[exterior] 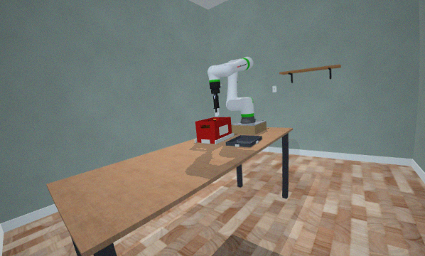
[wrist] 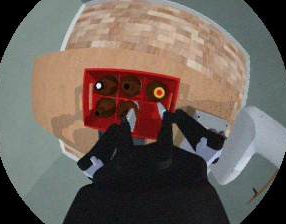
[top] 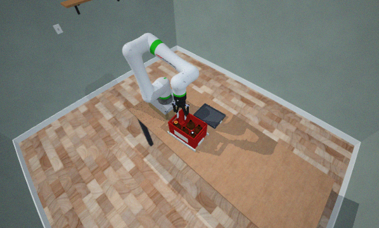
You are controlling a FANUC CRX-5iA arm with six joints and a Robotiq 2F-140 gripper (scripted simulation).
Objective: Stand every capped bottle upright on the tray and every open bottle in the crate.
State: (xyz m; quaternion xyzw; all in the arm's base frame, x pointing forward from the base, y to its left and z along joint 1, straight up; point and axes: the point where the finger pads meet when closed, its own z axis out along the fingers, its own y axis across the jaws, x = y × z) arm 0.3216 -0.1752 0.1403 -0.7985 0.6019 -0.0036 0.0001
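Observation:
The red crate (top: 201,137) (exterior: 205,135) (wrist: 94,123) stands level and holds several brown bottles. Two have caps: one yellow-and-red top (top: 175,122) (wrist: 159,92), one white top (top: 192,132) (wrist: 98,86). Open bottles with dark mouths include one in the far middle cell (wrist: 127,86) and one in the near left cell (wrist: 97,113) in the wrist view. Another, in the near middle cell, is partly hidden by a finger. The near right cell looks empty. My gripper (top: 182,116) (exterior: 217,114) (wrist: 146,111) is partly open, empty, above the crate. The dark tray (top: 213,117) (exterior: 246,140) lies flat beside the crate, with no bottle on it.
Light locating strips (top: 181,141) edge the crate's base. The robot's base stands on a box-like pedestal (exterior: 249,129) close behind the crate and tray. The tabletop (top: 256,177) (exterior: 134,181) extends away from the pedestal beyond the crate.

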